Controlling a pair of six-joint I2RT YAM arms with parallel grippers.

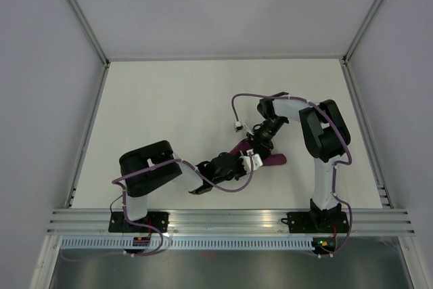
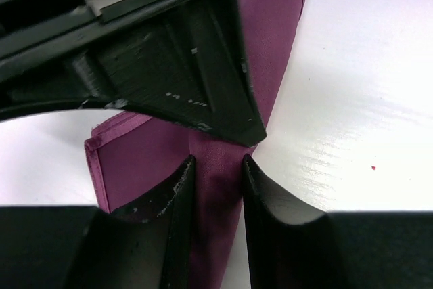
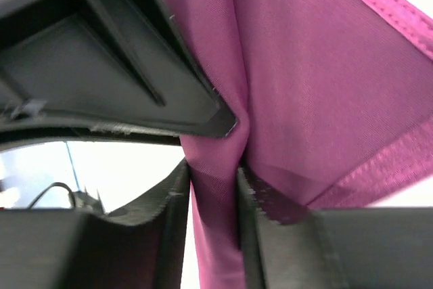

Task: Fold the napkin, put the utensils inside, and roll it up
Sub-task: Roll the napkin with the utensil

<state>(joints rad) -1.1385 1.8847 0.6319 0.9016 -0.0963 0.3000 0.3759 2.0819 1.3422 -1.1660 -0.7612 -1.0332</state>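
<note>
1. The left gripper [image 2: 215, 170] has its jaws narrowly apart, straddling a raised fold of a thin, dark magenta-purple cloth napkin [image 2: 274, 38]. They clamp it.
2. The right gripper [image 3: 213, 167] is opening around a bunched pleat of the napkin, and the cloth fans out ahead of its fingertips.
3. The napkin lies folded on a white table [image 2: 352, 99], stretching ahead of the left gripper, with its stitched hems showing.
</note>
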